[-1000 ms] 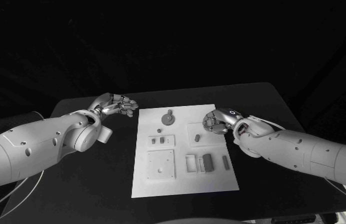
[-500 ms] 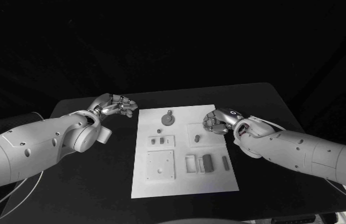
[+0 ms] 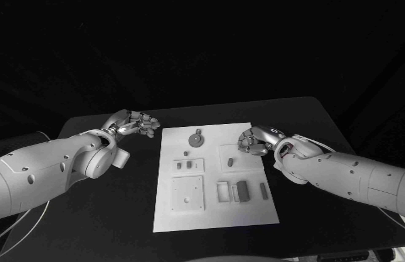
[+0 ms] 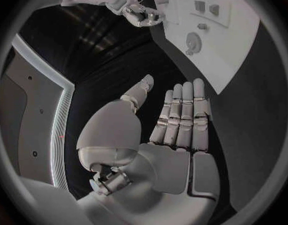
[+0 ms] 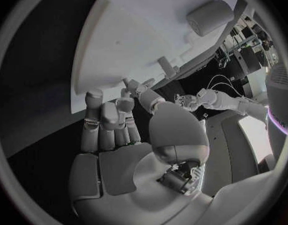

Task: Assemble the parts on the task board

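- The task board (image 3: 216,177) lies flat in the middle of the black desk (image 3: 101,209), with small grey parts (image 3: 243,190) on it.
- The right hand (image 3: 253,140) hovers at the board's right edge, fingers curled in, holding a small grey part.
- The left hand (image 3: 135,123) sits off the board's far left corner, fingers loosely apart, empty.

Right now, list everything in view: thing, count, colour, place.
Flat white rectangular task board: one, white, middle of the black table.
Round grey disc part: one, grey, far end of the board.
Dark grey upright block part: one, near end of the board, right of the square plate.
Raised white square plate: one, near left of the board.
Black table: one, black, under the board.
Left hand: silver, off the board's far left corner, fingers holding nothing.
Right hand: silver, over the board's right edge, fingers curled.
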Controlling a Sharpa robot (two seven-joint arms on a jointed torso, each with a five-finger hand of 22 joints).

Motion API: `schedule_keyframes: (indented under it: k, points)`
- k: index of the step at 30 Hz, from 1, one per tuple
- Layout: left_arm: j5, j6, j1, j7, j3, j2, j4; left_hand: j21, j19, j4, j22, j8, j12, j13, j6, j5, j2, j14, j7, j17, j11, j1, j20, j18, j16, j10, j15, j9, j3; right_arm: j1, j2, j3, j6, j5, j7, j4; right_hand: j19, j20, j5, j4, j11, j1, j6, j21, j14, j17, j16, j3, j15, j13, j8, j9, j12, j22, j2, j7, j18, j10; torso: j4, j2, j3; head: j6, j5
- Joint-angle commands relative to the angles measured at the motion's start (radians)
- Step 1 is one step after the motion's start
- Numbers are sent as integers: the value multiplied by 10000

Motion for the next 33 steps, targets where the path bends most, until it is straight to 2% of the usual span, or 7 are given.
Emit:
schedule_keyframes:
  k: [1, 16, 26, 33]
  points:
    - [-24, 56, 7, 37, 8, 0, 4, -66, 71, -4, -5, -60, -42, -12, -67, -44, 26, 71, 31, 14, 3, 37, 3, 173, -33, 33, 18, -17, -41, 45, -57, 12, 369, 415, 72, 90, -1, -75, 26, -14, -19, -23, 500, 51, 30, 9, 14, 56, -20, 10, 65, 13, -64, 147, 96, 421, 201, 85, -3, -1, -2, -8, -15]
    - [-24, 56, 7, 29, 8, -20, -8, -73, 69, -5, -8, -65, -51, -15, -73, -43, 22, 68, 34, 21, 6, 45, 3, 172, -44, 29, 20, -19, -44, 115, -263, 73, 336, 457, 254, 413, -2, -79, 30, -21, -20, -36, 502, 50, 33, 7, 9, 70, -22, 13, 60, 10, -71, 147, 105, 419, 201, 92, 3, 4, 3, -30, -11]
    - [-24, 25, 8, 33, 8, -17, 11, -77, 68, -6, -10, -65, -54, -17, -72, -43, 20, 67, 35, 26, 7, 52, 3, 171, -50, 30, 21, -20, -45, 353, -467, 105, 326, 372, 301, 805, -2, -84, 35, -29, -23, -32, 509, 51, 38, 7, 9, 82, -23, 15, 60, 10, -74, 148, 100, 416, 201, 97, -11, -5, -6, -32, -10]
    - [-24, 12, 8, 38, 8, -32, 23, -79, 67, -7, -11, -65, -56, -18, -71, -43, 18, 66, 34, 29, 7, 57, 3, 171, -53, 30, 21, -20, -45, 397, -477, 117, 272, 371, 378, 932, 0, -88, 39, -29, -26, -28, 516, 53, 42, 7, 10, 91, -24, 17, 61, 11, -75, 149, 98, 413, 201, 103, 2, -1, -8, 3, -13]
